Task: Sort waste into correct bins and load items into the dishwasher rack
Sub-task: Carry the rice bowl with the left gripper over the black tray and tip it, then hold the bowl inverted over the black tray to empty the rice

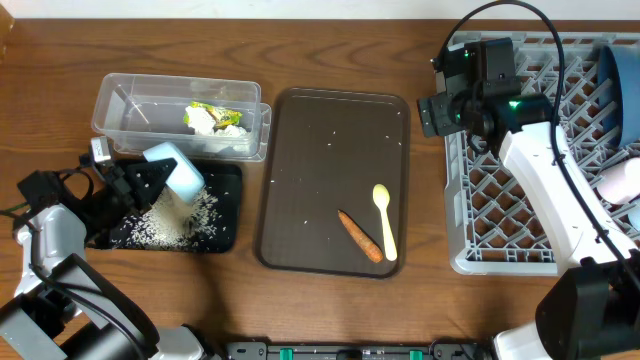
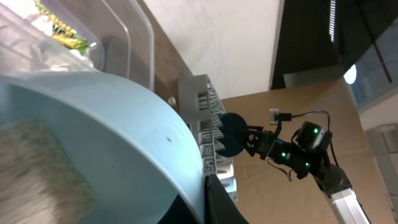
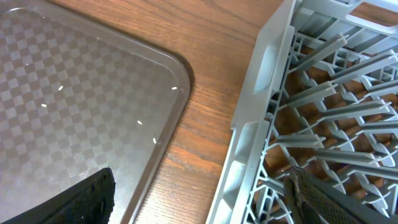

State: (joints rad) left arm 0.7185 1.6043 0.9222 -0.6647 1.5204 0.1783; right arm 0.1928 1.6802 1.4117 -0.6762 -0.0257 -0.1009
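Over the black tray (image 1: 225,228), the left gripper (image 1: 150,182) clamps the light blue cup (image 1: 180,172) mouth-down, with rice (image 1: 175,220) heaped beneath. The danger: a jerk while righting the cup could fling clinging grains onto the table. The right gripper (image 3: 199,186) hangs wide and empty at the rack (image 1: 455,200) wall, beside the brown tray (image 1: 320,170) holding carrot (image 1: 358,235) and spoon (image 1: 385,225). Wrappers (image 1: 212,118) sit in the clear tub (image 1: 130,100), their print too small to read. No other writing shows.

I see a clear lane between brown tray (image 1: 310,170) and rack (image 1: 453,200) — right gripper (image 1: 433,112) overhangs its far end; carrot (image 1: 359,236) and spoon (image 1: 385,222) block the tray's near-right corner.
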